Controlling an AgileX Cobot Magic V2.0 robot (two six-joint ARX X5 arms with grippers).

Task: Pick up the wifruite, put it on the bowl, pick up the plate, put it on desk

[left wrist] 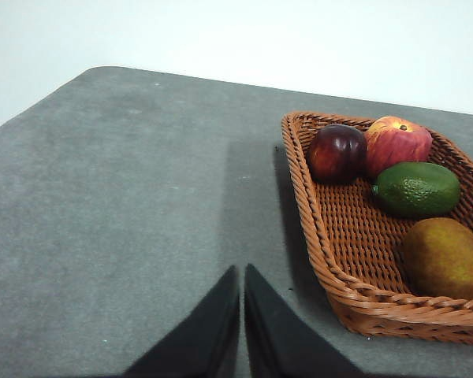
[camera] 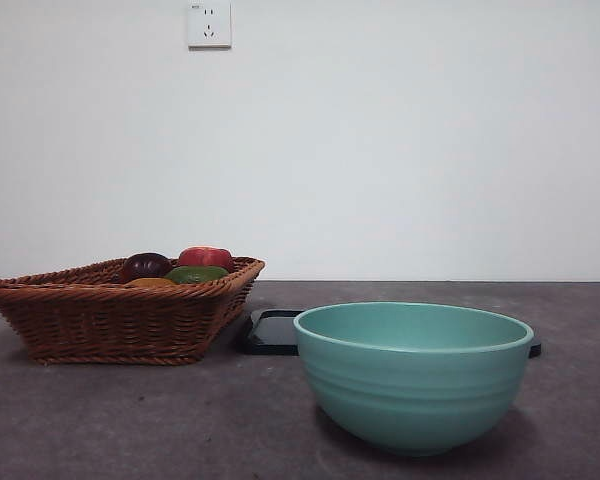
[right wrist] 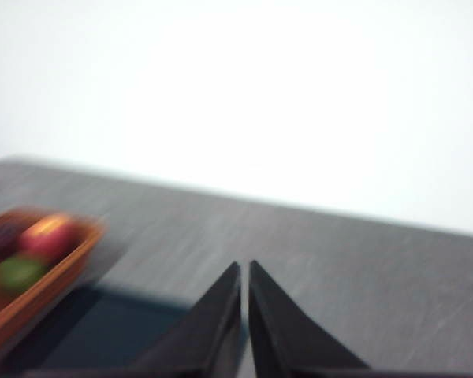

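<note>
Teal fills the foreground of my front view: the bowl stands nearest on the desk, and from this low angle I see nothing above its rim, and inside it only the bare far wall. Nothing of the task looks done, as far as I can judge.

Both grippers are pulled back. My left gripper has its jaws pressed together, holding nothing, over bare desk. Just beside it, ahead and off to one side, sits the wicker basket. The wifruite lies in the basket's near end, closest to those jaws but well clear of them. Beyond it lie the green fruit, then the purple fruit and the red apple at the far end.

My right gripper is also closed and empty, held high, with a dark flat thing ahead of it that I take for the plate.

So both steps remain: the wifruite into the bowl, then the plate onto the desk.

Hard to read:
- The right wrist view is blurred; the basket there is a smear.
- In the front view the plate is mostly behind the bowl, only its edges showing.
- The wifruite barely clears the basket rim there.
- No arm shows in the front view.
</note>
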